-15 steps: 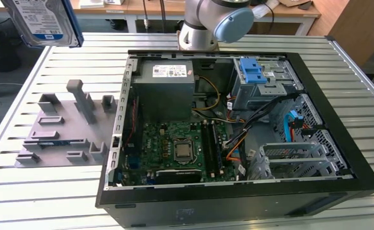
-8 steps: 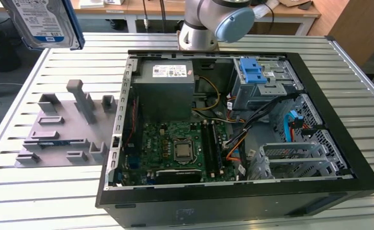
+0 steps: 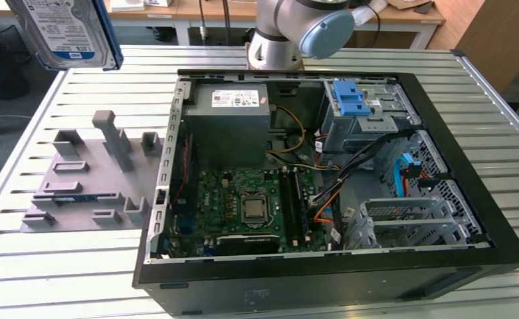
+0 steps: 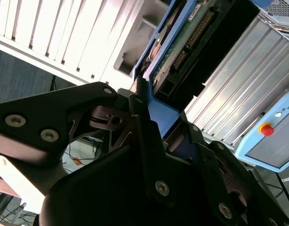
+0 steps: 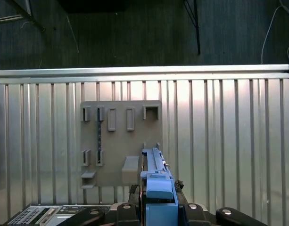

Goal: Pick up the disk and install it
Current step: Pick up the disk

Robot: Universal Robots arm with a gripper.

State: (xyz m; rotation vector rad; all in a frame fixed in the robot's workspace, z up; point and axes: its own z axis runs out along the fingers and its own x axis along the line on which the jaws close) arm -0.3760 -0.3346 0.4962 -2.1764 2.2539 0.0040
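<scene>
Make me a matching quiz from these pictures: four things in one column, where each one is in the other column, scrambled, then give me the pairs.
Column one
1. disk
2. grey fixture plate
3. blue latch
4. grey box with white sticker

Column two
A. flat on the slatted table, outside the open case, at the exterior view's left
B. on the drive cage inside the case
C. clamped in the gripper, raised off the table
D. inside the case, next to the green board

Pairs: 1-C, 2-A, 3-B, 4-D
</scene>
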